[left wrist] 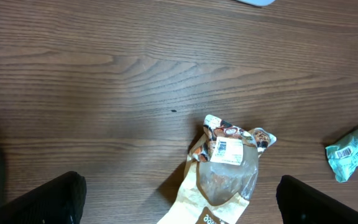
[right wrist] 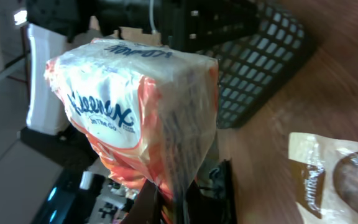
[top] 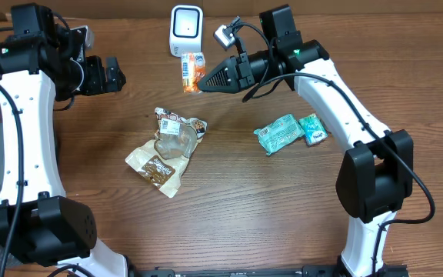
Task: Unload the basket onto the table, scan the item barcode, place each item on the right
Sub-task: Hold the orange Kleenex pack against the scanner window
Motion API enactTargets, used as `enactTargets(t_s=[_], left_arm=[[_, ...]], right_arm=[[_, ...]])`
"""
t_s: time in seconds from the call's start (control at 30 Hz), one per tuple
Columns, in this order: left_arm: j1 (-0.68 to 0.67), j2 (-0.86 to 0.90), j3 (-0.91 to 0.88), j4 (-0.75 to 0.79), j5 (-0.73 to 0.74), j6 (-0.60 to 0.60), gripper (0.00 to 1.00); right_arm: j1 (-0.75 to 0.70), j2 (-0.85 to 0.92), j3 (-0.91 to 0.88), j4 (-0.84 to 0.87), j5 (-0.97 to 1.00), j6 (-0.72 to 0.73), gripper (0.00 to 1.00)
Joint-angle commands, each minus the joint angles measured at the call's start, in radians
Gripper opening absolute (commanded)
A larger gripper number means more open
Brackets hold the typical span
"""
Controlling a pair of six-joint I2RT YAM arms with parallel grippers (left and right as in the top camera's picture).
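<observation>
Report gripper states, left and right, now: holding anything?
Left gripper: open, holding nothing.
Right gripper: closed on the Kleenex tissue pack, held up near the white scanner.

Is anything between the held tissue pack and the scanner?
Nothing visible does. The right gripper holds the tissue pack just in front of the scanner, with no object between them.

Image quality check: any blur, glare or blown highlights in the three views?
Overhead: even light, sharp, soft shadows only. Left wrist: crisp wood grain, snack bag in focus, no glare. Right wrist: tissue pack fills the frame, sheen on its wrapper, background soft and tilted.
</observation>
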Motion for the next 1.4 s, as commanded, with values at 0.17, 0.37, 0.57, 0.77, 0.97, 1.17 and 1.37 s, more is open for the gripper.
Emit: enactTargets(t_s=[0.17,0.37,0.57,0.77,0.97,1.17,1.37], left_arm=[[-0.005,0.009,0.003,0.001,0.008,0.016,1.0],[-0.011,0.009,0.003,0.001,0.008,0.016,1.0],[-0.01,0.009,0.003,0.001,0.008,0.016,1.0],[-0.011,0.009,0.003,0.001,0.008,0.016,1.0],[-0.011,0.009,0.003,0.001,0.008,0.016,1.0],[-0.011,0.009,0.003,0.002,0.008,0.016,1.0],[-0.011,0.009,0.003,0.001,0.008,0.016,1.0]], right_arm=[[-0.003,-0.031,0.018,-0.015,0.153,0.102,0.04],[0.018,-0.031,0.025,-0.111,0.434,0.127,0.04],[0.059,-0.031,0.16,-0.285,0.816,0.092,0.04],[0.142,-0.011,0.419,-0.353,1.377,0.082,0.04],[0.198,0.019,0.495,-0.209,1.695,0.014,0.04],[0.199,0.105,0.493,-0.002,1.75,-0.135,0.04],[0.199,0.246,0.493,0.265,1.818,-0.513,0.04]])
